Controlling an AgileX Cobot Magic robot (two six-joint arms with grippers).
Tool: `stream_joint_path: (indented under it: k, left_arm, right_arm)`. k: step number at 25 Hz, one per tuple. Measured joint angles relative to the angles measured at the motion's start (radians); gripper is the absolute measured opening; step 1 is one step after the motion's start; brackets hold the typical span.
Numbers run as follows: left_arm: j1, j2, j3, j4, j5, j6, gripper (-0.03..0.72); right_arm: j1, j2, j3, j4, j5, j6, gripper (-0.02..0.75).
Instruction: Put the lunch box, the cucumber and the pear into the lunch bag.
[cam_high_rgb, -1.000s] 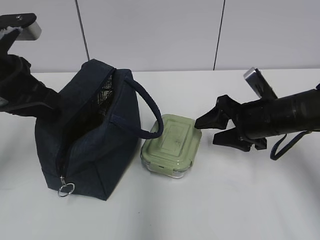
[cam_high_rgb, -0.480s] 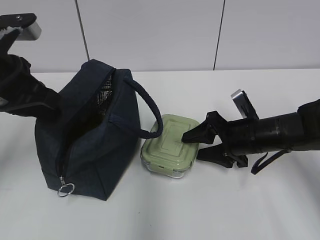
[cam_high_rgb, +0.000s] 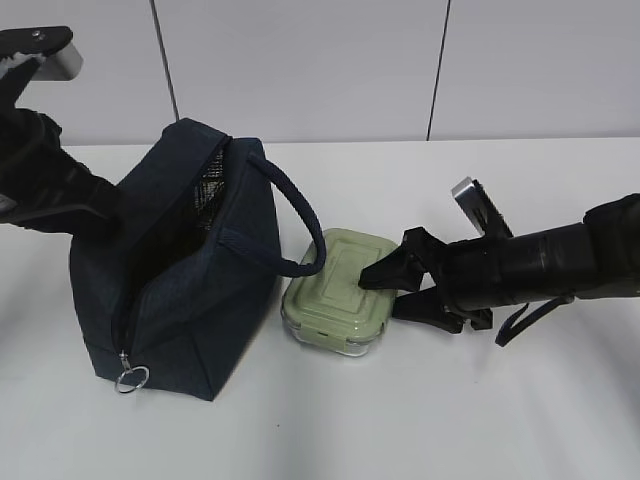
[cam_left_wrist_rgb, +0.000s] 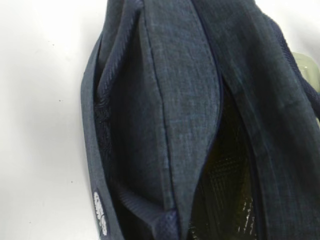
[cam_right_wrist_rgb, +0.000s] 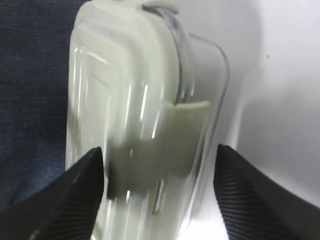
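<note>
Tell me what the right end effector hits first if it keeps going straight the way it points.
Most likely the lunch box: the right end effector, open, already straddles its near end, one finger over the lid, one beside the base. Behind the box stands the lunch bag.

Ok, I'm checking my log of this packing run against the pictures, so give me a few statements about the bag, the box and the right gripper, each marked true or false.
1. The lunch box sits on the table outside the lunch bag. True.
2. The right gripper is shut on the lunch box's lid. False: its fingers are spread open, one over the lid and one at the box's side toward the arm.
3. The lunch bag is zipped shut. False: the top gapes open, and the left wrist view shows silver lining inside.
4. The bag's handle arches toward the lunch box. True.
5. The cucumber and the pear lie beside the lunch box. False: neither shows in any view.
</note>
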Motion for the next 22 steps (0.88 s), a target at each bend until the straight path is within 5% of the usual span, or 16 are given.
stream_joint_path:
  k: [18,22]
  left_arm:
    - [0.0,0.0,0.0,0.002,-0.003,0.0,-0.006]
    - [0.0,0.0,0.0,0.004,-0.004,0.0,-0.006]
  right_arm:
    - [0.011,0.066,-0.049,0.011,0.052,-0.004,0.526]
    - [0.011,0.069,-0.051,0.019,0.069,-0.002,0.37]
